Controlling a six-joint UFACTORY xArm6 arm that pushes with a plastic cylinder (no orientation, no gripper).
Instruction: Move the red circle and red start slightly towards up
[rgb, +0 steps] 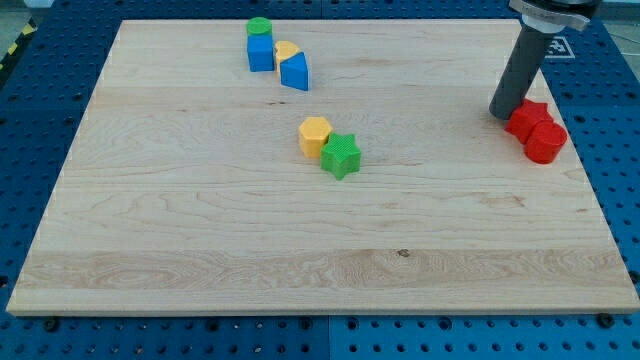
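The red star (525, 118) lies near the board's right edge, with the red circle (545, 142) touching it on its lower right. My tip (502, 111) rests on the board just left of the red star, touching or nearly touching its upper-left side. The dark rod rises from there toward the view's top right.
A yellow hexagon (314, 134) and a green star (340, 155) sit together at the board's middle. At the top are a green circle (260, 27), a blue cube (261, 52), a yellow block (287, 51) and a blue block (295, 72). The board's right edge (590, 170) is close to the red blocks.
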